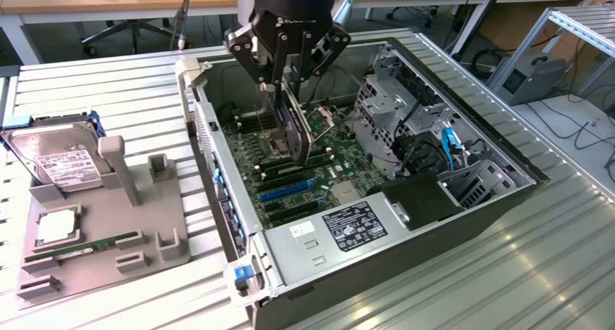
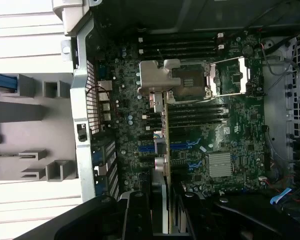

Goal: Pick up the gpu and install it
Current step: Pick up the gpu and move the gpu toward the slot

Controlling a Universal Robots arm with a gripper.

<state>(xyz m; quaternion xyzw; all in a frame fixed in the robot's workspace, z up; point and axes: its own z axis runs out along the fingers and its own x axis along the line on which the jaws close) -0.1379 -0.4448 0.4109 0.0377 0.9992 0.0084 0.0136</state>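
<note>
The gpu point(image 1: 294, 132) upright between fingers point(image 1: 256, 58), over motherboard point(image 1: 336, 139)

Ribbed aluminium bench point(image 1: 538, 272), slats running corner to corner, carries two items: an open PC case point(image 1: 404, 272) lying on its side, at centre and toward the ext. view's right, and a grey plastic parts holder point(image 1: 144, 207) just beside it on the ext. view's left, both flat on the slats.

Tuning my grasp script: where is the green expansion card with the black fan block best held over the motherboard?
Grip the green expansion card by its top edge, from above, pinching its flat faces, as the black gripper does. It stands on edge, its lower edge facing the green motherboard.
</note>
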